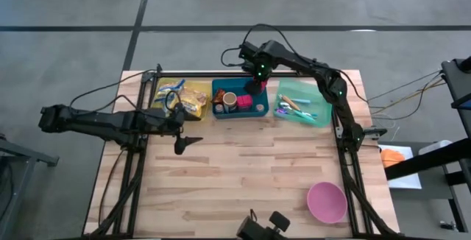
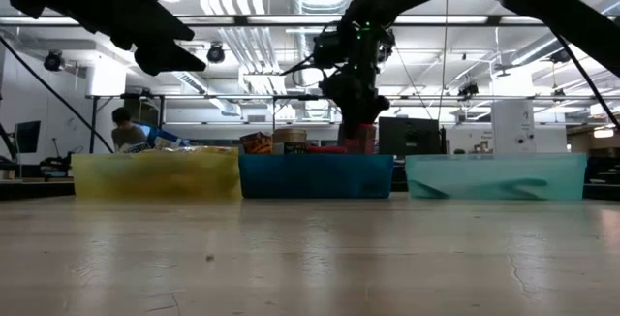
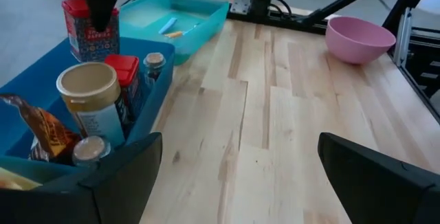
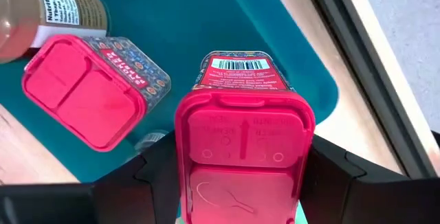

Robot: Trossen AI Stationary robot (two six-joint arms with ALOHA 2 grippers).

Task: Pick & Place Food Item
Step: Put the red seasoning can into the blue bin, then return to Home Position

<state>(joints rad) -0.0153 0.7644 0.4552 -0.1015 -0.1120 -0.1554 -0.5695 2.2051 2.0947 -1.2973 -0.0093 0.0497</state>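
Red-lidded container point(image 4: 244, 148) gripped in right jaws over blue bin point(image 1: 259, 110); left jaws wide.

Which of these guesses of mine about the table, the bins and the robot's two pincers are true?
1. The round pink plastic bowl sits inside the blue plastic bin. False: it stands alone on the wooden table.
2. The right pincer grips a red-lidded spice container. True.
3. The left pincer holds a bag. False: it is open and empty.
4. Three bins stand in a row. True: a yellow plastic bin, the blue one, a teal plastic bin.
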